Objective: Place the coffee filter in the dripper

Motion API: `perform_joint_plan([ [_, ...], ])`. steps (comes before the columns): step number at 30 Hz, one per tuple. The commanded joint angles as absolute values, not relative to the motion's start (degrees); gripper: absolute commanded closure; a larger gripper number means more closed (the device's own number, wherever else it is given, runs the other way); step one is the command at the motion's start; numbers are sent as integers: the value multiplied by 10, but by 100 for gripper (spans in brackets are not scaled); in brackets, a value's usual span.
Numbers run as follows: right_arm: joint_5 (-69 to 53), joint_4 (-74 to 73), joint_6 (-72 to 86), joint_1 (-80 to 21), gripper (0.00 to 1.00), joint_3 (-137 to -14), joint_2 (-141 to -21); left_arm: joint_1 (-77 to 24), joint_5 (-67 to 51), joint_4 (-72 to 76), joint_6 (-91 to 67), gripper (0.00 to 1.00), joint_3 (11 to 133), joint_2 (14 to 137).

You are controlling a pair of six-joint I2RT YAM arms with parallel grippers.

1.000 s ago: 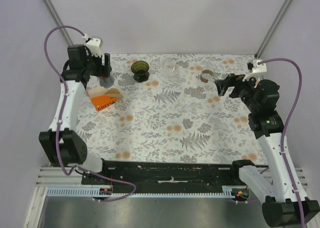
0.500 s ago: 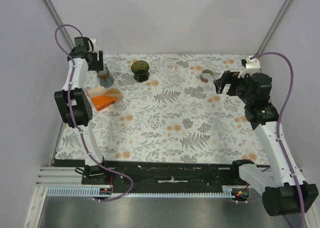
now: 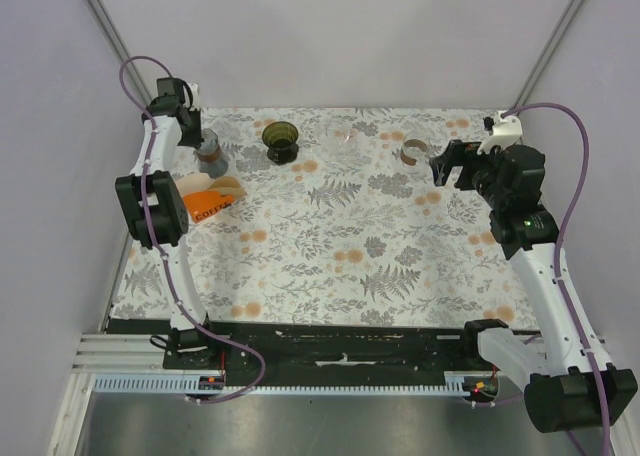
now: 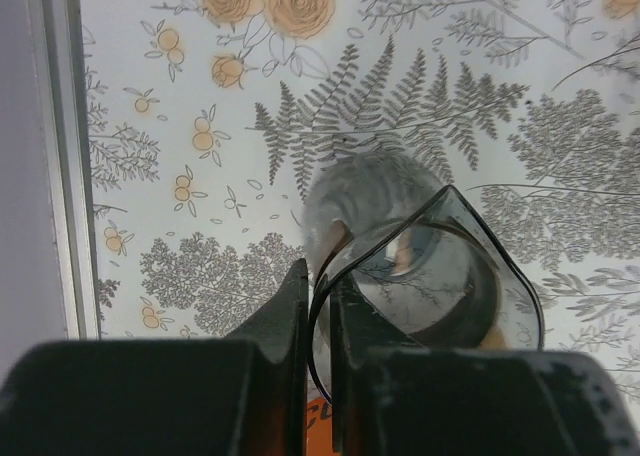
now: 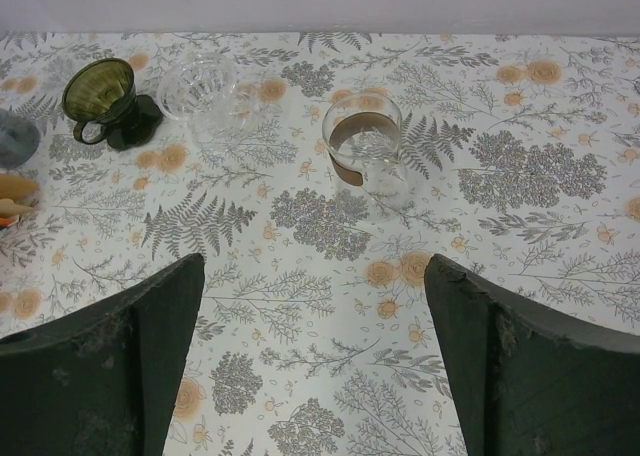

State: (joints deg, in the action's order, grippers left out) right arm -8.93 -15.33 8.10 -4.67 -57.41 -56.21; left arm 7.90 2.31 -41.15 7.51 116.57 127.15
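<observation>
Table (image 3: 330, 246): floral cloth, all items along the far half.

Left arm: stretched to the far-left corner. Left gripper (image 4: 318, 281) has its jaws pressed together on the rim of a tinted glass vessel (image 4: 430, 266), one finger inside the wall and one outside. The vessel rests on the cloth.

Right arm: at the right side, right gripper (image 5: 312, 271) above the cloth with jaws spread wide, nothing between them, pointing toward the far edge.

Orange pack (image 3: 205, 208): lies at the left edge, just near of the tinted vessel. Coffee filters (image 3: 225, 185), tan, fan out of its far end. They are not in any dripper.

Glass server (image 5: 365, 151): brown band, upright, far right of centre, nearest the right gripper.

Clear ribbed bowl (image 5: 205, 88): far centre, between server and green dripper.

Green dripper (image 5: 100, 94): upright on its dark base, handle visible, right of the tinted vessel and well apart from the filters.
</observation>
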Motion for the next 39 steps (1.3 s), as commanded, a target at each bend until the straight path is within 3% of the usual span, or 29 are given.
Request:
perform_joint_plan([
  [1,-85,-142,77,-47,2,-598,-547,78,3,-424,66,98,1201,1277],
  [22,-77,-142,70,-49,2,-585,-502,78,-86,-419,36,98,1224,1188],
  [28,-88,-143,74,-50,2,-586,-504,63,-181,-443,36,98,1232,1109],
  [39,-108,-143,83,-49,2,-587,-513,-201,-202,-574,243,98,1106,1019],
])
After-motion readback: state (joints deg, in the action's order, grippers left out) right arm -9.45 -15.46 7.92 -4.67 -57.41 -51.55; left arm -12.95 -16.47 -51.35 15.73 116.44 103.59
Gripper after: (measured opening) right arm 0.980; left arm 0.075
